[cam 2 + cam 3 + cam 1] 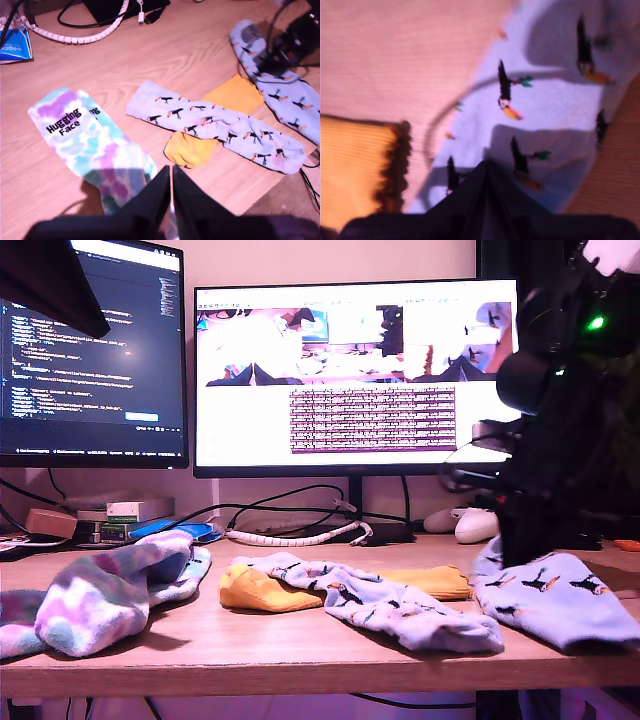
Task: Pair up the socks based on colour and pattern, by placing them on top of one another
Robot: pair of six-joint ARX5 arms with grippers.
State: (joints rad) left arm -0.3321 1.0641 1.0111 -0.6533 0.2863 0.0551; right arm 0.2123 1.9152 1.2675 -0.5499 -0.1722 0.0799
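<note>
Nearest you, at the exterior view's near left, the tie-dye sock (100, 595) lies bunched on the table (300, 655). The first wrist view shows black lettering on its cuff, with a second lettered cuff (95, 112) poking out just beside it. My first gripper (171, 172) hangs high over the toe end of that sock, jaws together and holding nothing.

Toward the middle, a bird sock (400, 605) lies slantwise across a yellow sock (265, 590), so that yellow shows on both sides of it. At the exterior view's right lies a second bird sock (560, 605), its near end reaching the table's front edge. My second arm (545, 470) stands over the far end of it. In the blurred second wrist view my second gripper (487, 167) is low over the bird fabric with its jaws together; you cannot tell whether any cloth is caught between them.

You have a pale wooden tabletop under a pink-purple cast. At its far side lie a white coiled cable (295, 537), black cables, a blue packet (12, 45) and a white controller (475, 525). Behind these, a dark code monitor (90, 350) stands beside a bright monitor (355, 375) against a plain wall.
</note>
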